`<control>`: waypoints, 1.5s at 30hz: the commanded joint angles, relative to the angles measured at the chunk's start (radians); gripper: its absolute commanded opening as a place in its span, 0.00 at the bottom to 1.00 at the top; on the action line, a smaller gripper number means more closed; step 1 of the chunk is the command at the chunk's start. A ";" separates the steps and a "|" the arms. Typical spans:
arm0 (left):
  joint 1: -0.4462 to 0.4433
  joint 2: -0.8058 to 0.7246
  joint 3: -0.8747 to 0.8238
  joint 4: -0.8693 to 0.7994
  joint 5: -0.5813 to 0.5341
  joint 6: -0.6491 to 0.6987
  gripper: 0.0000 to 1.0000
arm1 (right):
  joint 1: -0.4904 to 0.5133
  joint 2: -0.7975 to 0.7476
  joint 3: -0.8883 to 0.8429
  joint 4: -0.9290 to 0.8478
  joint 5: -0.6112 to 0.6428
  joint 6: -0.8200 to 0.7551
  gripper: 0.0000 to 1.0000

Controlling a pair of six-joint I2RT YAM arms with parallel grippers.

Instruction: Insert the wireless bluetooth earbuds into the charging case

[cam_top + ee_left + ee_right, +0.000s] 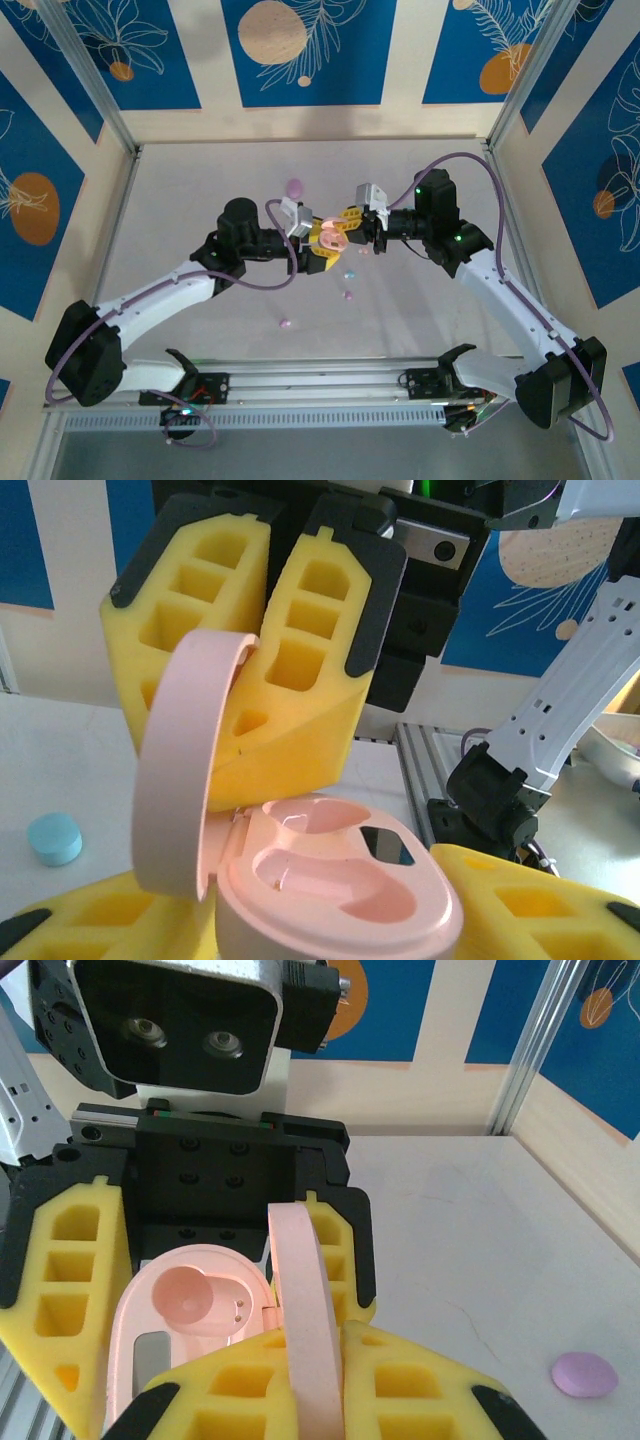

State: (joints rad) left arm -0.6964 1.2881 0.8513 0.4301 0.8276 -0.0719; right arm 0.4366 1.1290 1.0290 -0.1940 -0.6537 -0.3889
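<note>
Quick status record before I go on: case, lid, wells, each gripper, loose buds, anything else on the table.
case: pink charging case, open, between the two grippers
lid: lid swung up on its hinge, standing on edge
wells: those in view hold no bud
right: right gripper shut on the lid
left: left gripper, fingers either side of the case body; firm grip unclear
buds: loose buds, at least three, on the table nearer the arm bases
other: purple oval piece lying flat, apart
</note>
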 commanded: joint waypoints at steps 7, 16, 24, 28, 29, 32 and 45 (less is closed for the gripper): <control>-0.015 0.006 0.014 0.010 0.005 0.023 0.51 | 0.007 -0.018 -0.015 0.011 0.011 0.017 0.00; -0.017 0.007 0.006 0.023 0.004 0.010 0.32 | 0.007 -0.020 -0.014 -0.001 0.017 0.015 0.03; -0.017 -0.011 -0.007 0.020 -0.011 0.023 0.27 | 0.001 -0.040 -0.014 0.012 0.055 0.080 0.33; -0.016 -0.018 -0.021 0.024 -0.021 0.029 0.26 | -0.026 -0.070 -0.009 0.046 0.093 0.230 0.51; -0.017 -0.020 -0.025 0.027 -0.024 0.027 0.26 | -0.039 -0.077 -0.004 0.045 0.100 0.268 0.52; -0.016 -0.023 -0.037 0.037 -0.039 0.018 0.26 | -0.083 -0.107 0.005 0.043 0.048 0.346 0.55; -0.015 -0.046 -0.139 0.167 -0.156 -0.034 0.25 | -0.371 0.001 0.011 -0.211 0.266 0.823 0.44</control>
State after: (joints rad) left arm -0.7036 1.2797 0.7322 0.5148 0.7044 -0.0860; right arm 0.1040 1.0466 1.0370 -0.2478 -0.4423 0.2852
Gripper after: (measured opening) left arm 0.363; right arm 0.449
